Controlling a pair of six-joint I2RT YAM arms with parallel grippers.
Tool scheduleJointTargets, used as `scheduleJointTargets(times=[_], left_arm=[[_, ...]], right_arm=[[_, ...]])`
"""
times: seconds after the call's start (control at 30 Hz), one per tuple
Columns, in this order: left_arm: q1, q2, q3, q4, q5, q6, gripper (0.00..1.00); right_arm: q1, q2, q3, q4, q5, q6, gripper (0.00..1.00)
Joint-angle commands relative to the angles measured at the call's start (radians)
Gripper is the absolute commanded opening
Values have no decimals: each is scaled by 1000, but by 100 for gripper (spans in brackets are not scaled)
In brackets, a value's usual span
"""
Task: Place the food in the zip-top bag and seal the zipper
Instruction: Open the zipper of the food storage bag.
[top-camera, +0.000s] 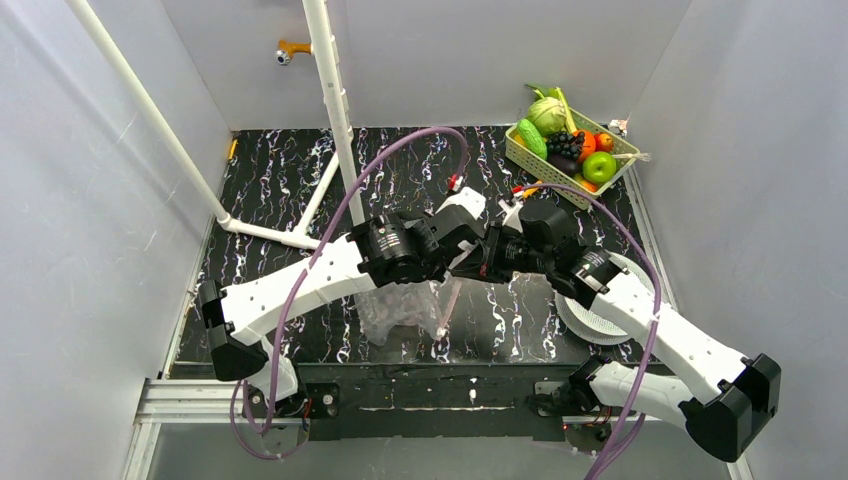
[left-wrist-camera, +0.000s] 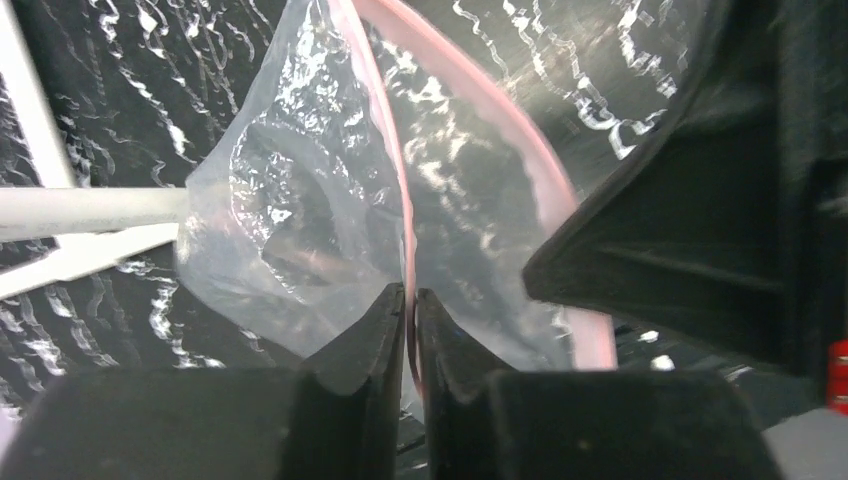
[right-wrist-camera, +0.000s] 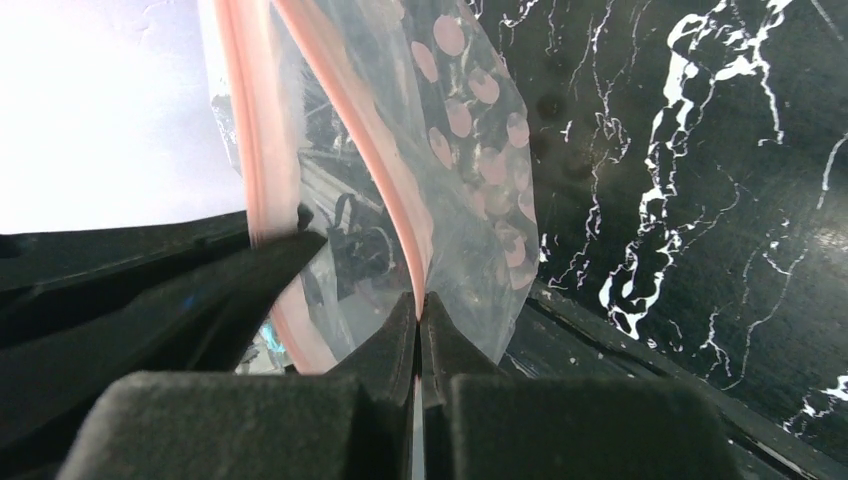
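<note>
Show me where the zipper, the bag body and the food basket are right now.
zipper (left-wrist-camera: 398, 190): left wrist view, middle of the pink strip.
zip-top bag (top-camera: 395, 312): top external view, its crumpled clear body.
basket (top-camera: 535, 172): top external view, its near-left wall.

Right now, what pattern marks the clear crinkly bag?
The bag has pink dots; right wrist view.

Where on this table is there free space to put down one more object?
Bare tabletop lies at the far middle, between the white pipe and the basket. A smaller patch lies at the near edge, between the zip-top bag and the white plate. The centre is crowded: left gripper and right gripper both hold the bag there.
</note>
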Motion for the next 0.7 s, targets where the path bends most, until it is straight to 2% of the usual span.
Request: scheduleJointTargets(times=[0.0,0.1,0.17,0.27,0.4,0.57,0.67], left_arm=[[1,-66,-41,34,-65,97,0],[48,-142,-78,99,-30,121,0],[129,-183,-110,140,59,135,0],[222,-191,-122,165,187,163,0],[265,-137,-68,198,301,203,0],[274,0,51,183,314,254,0],[274,27,54,220,305,310,0]], right_arm=[[-2,-41,74,-73,110,-105,1],[-3,-41,139,-235,268,-219,1],[-3,-39,154,-296,355,-282,1],[-5,-36,164,-347,405,-324,1],[-17,-22,158,-303,271,-321,1],[-60,55,153,-252,161,-290,1],[-102,110,159,-243,101,-297,1]])
